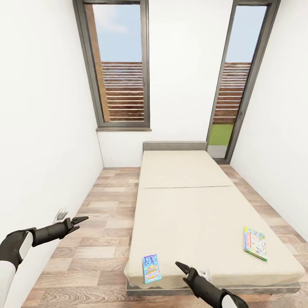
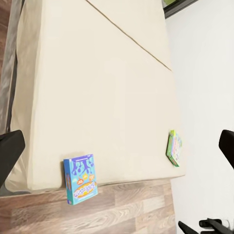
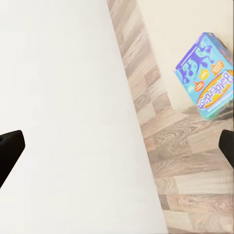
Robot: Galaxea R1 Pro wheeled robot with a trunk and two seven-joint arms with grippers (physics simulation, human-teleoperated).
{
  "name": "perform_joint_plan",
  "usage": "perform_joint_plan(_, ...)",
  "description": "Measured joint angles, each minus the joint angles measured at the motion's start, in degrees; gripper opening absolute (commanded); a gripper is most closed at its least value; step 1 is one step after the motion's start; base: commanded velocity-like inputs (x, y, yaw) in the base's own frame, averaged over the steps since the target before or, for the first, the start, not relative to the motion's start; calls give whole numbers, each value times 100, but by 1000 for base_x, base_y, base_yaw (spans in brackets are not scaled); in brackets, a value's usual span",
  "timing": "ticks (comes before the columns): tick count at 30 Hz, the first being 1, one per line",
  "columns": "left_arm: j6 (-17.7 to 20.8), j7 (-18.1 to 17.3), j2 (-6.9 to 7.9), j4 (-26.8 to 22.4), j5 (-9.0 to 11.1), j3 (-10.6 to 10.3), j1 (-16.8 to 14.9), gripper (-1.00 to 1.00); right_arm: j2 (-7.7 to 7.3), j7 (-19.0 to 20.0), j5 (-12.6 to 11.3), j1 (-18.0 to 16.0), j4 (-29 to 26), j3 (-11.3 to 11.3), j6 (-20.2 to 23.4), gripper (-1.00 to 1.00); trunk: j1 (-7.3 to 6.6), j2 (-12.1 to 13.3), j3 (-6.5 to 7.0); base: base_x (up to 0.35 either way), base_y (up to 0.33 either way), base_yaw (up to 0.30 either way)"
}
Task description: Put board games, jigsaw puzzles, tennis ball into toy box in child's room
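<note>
Board games lie on the bed (image 1: 192,179): the blue one (image 1: 152,268) at its near edge, the pastel one (image 1: 255,243) far right. Left tool (image 1: 79,221) and right tool (image 1: 182,267) hover empty, fingers apart. Fetching seems just begun; next, lower the right tool onto the blue box.

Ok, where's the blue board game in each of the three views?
Head view: blue board game at the bed's near edge, lower centre, just left of the right gripper.
Left wrist view: blue board game low and left of centre, overhanging the mattress edge.
Right wrist view: blue board game at upper right.
Shared landmark: the wood floor beside the bed.
</note>
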Motion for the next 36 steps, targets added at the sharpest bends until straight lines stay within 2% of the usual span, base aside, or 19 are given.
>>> perform_joint_plan(6,47,-5,-1,0,-1,0,4,100,-29,37,23,-1,348,31,-290,100,132,-241,-108,0,0,0)
perform_joint_plan(14,120,-6,-5,0,-5,0,6,100,-45,30,49,3,445,50,-523,100,308,-563,-252,0,0,0)
perform_joint_plan(23,140,7,-19,-31,-7,-6,8,100,-38,50,64,6,466,87,-1376,100,506,-924,-414,-5,0,0)
perform_joint_plan(28,144,14,-31,-34,-7,-8,7,100,-32,31,69,4,452,79,-1458,100,617,-1125,-504,-108,0,0)
perform_joint_plan(36,147,20,-36,-41,-7,-8,5,100,1,-10,59,-33,449,66,-1253,100,792,-1447,-648,-31,0,0)
